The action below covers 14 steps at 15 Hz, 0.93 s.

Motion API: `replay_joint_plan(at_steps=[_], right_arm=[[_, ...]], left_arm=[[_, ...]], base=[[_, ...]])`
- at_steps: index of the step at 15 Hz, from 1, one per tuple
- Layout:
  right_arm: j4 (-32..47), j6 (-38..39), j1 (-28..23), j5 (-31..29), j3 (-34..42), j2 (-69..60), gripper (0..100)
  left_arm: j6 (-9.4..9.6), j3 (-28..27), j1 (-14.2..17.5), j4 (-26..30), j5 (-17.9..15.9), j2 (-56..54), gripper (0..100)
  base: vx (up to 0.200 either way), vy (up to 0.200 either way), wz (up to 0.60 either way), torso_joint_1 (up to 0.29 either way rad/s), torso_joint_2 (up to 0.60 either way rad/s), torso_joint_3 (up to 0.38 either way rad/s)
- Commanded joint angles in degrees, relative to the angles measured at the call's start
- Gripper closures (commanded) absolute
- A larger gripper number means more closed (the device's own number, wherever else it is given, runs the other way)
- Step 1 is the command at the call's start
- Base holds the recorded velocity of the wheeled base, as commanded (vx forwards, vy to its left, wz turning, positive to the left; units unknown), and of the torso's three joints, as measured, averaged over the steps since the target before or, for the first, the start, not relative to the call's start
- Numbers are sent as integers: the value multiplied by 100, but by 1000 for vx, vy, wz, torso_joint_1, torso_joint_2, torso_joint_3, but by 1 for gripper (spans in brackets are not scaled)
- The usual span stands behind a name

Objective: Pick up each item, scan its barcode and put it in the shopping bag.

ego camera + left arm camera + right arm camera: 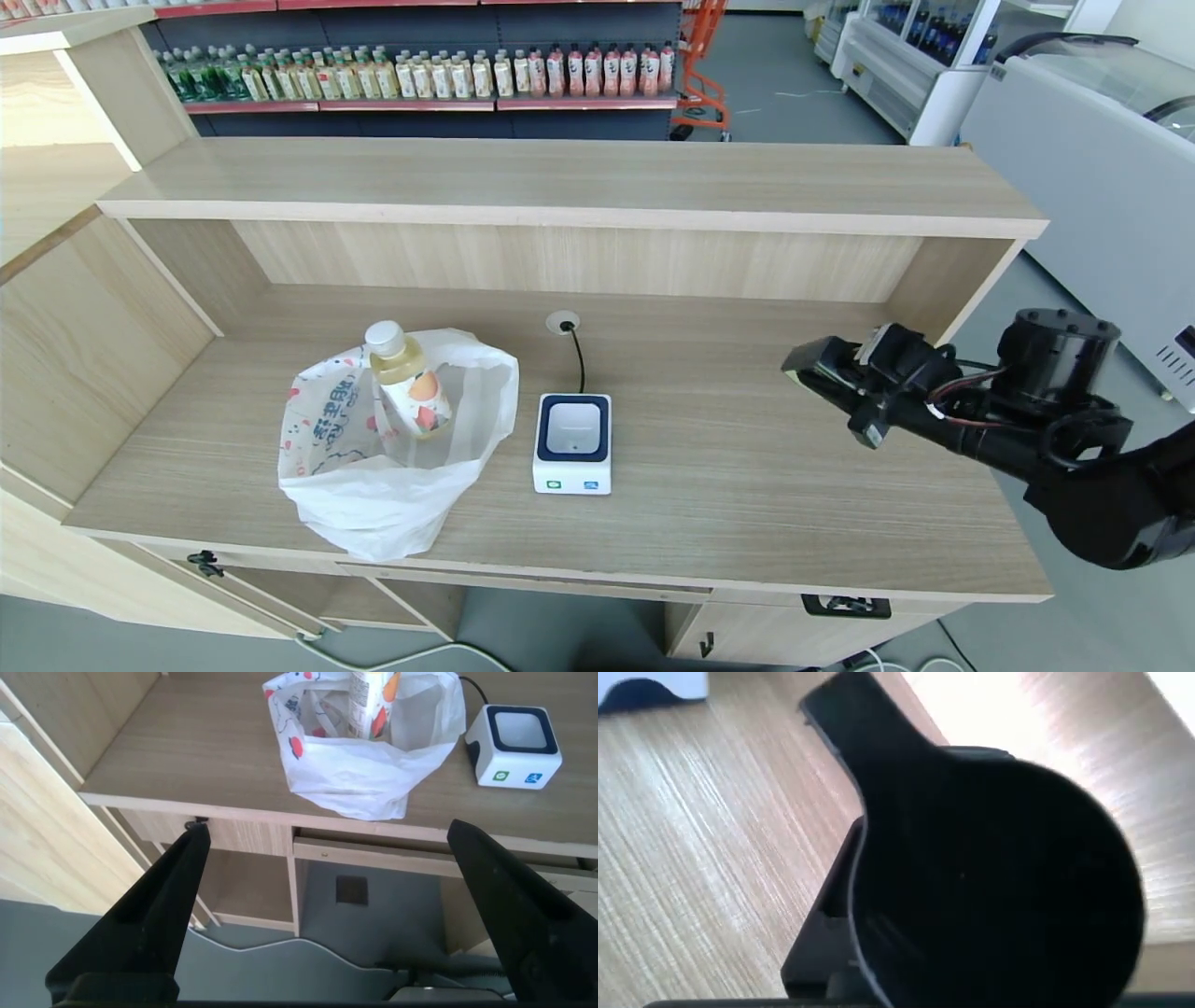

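Bottle (408, 378) sitting in shopping bag (373, 504), bagging looking done. Left gripper (329, 840) gaping, empty; right gripper (805, 366) hovering, grip unclear. Next: likely retracting.

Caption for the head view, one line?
Bottle in the shopping bag beside the scanner; right gripper over the counter at right.

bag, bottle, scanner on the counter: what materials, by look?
Shopping bag: thin plastic film, white, semi-translucent, crumpled, printed.
Bottle: likely clear plastic, with pale liquid showing through, a white cap and a glossy printed label.
Scanner: hard white plastic shell; the dark glossy window may be glass.
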Motion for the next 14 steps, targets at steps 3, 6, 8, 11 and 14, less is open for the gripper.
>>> replay_joint_plan(at_steps=[3,6,8,11,14], right_arm=[[-342,-1019,843,33,1382,-1301,100],[-333,-1995,1415,33,2006,-1802,100],[-351,-2698,1564,33,2587,-2031,100],[-421,-3893,1854,33,2868,-1969,100],[-456,-4614,1942,25,2850,-1785,100]], left_arm=[[-3,0,0,-1,-1,-2,0],[-3,0,0,-1,-1,-2,0],[-3,0,0,-1,8,-2,0],[-3,0,0,-1,-1,-2,0],[-3,0,0,-1,-1,-2,0]], base=[[0,0,0,0,0,0],[0,0,0,0,0,0],[0,0,0,0,0,0],[0,0,0,0,0,0],[0,0,0,0,0,0]])
